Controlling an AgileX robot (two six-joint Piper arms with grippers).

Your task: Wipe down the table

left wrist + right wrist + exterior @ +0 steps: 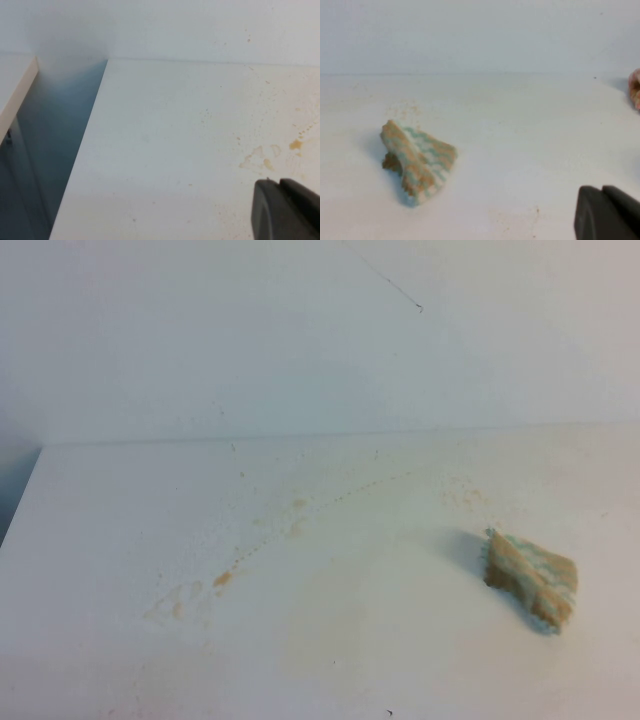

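A crumpled cloth with tan and teal wavy stripes lies on the white table at the right; the right wrist view shows the cloth too. Brownish stains and a dotted trail of specks run across the table's middle; the left wrist view catches the stains near its gripper. Neither arm shows in the high view. My left gripper hovers over the table's left part, its black fingers pressed together. My right gripper sits back from the cloth, fingers together, holding nothing.
A white wall rises behind the table. The table's left edge drops into a dark gap, with another white surface beyond it. A pinkish object sits at the edge of the right wrist view.
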